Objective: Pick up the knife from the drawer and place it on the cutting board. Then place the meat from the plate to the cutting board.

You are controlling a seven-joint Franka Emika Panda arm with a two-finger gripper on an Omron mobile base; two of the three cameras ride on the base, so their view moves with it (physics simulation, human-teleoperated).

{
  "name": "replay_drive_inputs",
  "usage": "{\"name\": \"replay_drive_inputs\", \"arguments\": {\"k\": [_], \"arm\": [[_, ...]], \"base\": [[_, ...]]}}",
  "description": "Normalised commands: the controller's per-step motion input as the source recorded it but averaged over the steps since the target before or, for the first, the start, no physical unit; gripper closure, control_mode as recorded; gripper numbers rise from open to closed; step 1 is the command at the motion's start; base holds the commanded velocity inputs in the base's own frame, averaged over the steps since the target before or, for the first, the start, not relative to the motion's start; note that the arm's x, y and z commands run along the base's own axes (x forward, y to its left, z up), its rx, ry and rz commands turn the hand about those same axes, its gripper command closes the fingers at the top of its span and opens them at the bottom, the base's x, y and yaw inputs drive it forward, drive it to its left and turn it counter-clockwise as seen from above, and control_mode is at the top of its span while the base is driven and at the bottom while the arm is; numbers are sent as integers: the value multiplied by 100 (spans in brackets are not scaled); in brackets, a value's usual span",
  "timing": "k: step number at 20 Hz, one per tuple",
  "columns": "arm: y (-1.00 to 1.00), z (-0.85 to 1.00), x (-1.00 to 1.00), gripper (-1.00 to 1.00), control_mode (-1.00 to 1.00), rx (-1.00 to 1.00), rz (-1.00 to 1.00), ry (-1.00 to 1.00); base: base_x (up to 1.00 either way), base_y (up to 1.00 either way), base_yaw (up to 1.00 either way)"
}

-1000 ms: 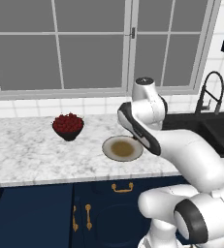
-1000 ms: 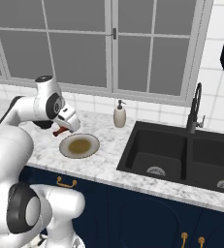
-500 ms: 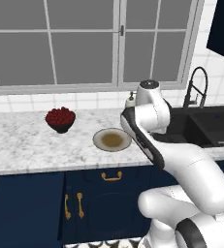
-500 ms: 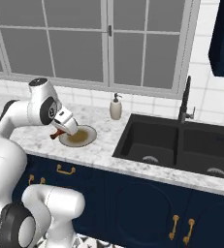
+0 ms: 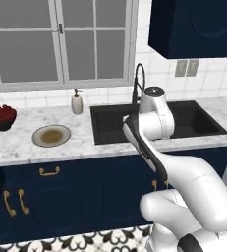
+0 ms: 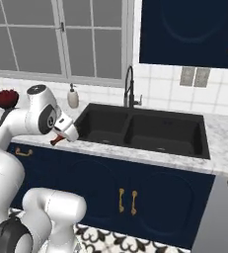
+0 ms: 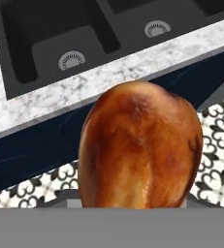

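**No readable text in any view**

No lettering, label, brand, number or sign can be read anywhere; the soap bottle point(image 5: 76, 102) by the window carries no legible print; the two wall outlet plates point(image 6: 194, 76) are blank; the dark cabinet fronts point(image 5: 193, 27) and the robot's white shell bear no markings that can be made out.

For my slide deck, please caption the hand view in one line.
The tool carries an orange-brown roasted chicken drumstick above the marble counter edge in front of the black double sink.
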Motion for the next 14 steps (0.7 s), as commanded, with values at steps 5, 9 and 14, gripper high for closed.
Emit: {"name": "replay_drive_inputs", "arguments": {"k": [5,9,14], "arm": [[0,0,0,100,100,0,0,0],[0,0,0,100,100,0,0,0],[0,0,0,100,100,0,0,0]], "base": [[9,-100,-9],[18,-100,-5],[37,-100,-2]]}}
